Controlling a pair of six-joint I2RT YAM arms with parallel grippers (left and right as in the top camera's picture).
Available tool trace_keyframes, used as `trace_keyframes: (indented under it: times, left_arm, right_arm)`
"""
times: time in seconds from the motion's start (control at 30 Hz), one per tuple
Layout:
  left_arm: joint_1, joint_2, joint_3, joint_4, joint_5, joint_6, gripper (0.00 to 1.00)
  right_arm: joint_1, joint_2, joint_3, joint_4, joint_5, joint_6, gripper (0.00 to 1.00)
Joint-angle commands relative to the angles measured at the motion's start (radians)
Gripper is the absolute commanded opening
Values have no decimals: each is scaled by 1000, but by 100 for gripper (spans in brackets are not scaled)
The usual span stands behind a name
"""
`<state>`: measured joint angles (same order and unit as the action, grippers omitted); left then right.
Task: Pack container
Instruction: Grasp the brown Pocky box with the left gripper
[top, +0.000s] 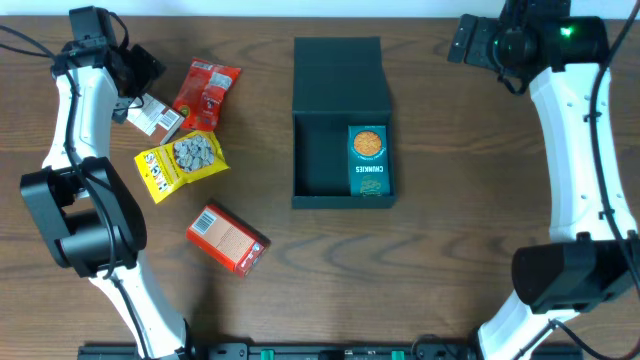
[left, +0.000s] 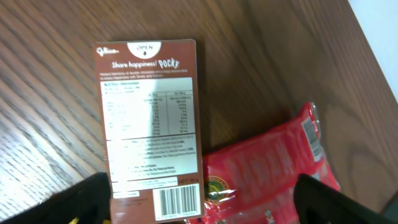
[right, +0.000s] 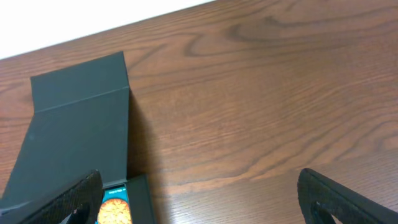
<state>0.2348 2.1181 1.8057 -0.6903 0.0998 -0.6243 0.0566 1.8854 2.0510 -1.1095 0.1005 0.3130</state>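
Container (top: 320, 155): one; dark teal-black square cardboard box, matte and plain; stood mid-table toward the far edge; flap lid open, lying back beyond the body.
Teal packet (top: 368, 160): one; flat rectangle with an orange circle; lay inside the container along its right wall.
Red pouch (top: 207, 92): one; glossy, crinkled film; lay left of the container, well apart from it.
Yellow pouch (top: 182, 163): one; glossy film, squarish, tilted; lay just in front of the red pouch.
Orange box (top: 228, 238): one; oblong carton, slanted; lay nearest the front edge, apart from the pouches.
Pocky box (left: 152, 124): one; flat brown carton; printed back panel with nutrition table and barcode faced up; one long side lay against the red pouch.
Table (top: 450, 200): one; dark brown wood grain.
Left gripper (left: 202, 183): one; dark fingers spread wide, clasping nothing; hung over the Pocky box and red pouch.
Right gripper (right: 199, 177): one; dark fingers wide apart, empty; hung over bare table just right of the container's lid.
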Motion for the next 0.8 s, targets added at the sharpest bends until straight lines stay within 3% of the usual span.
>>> trace_keyframes:
  times: [0.0, 0.17, 0.37, 0.77]
  left_arm:
    - [1, 0, -3, -12, -26, -4, 82]
    - [0, 15, -3, -49, -161, -63, 98]
    - [0, 63, -3, -31, -169, -117, 96]
    - [0, 166, -3, 26, -128, -112, 95]
  right_arm:
    - [8, 0, 0, 6, -4, 31, 99]
    - [8, 0, 0, 27, -4, 35, 99]
    - [9, 0, -1, 36, -5, 58, 99]
    - [10, 0, -1, 25, -26, 57, 99]
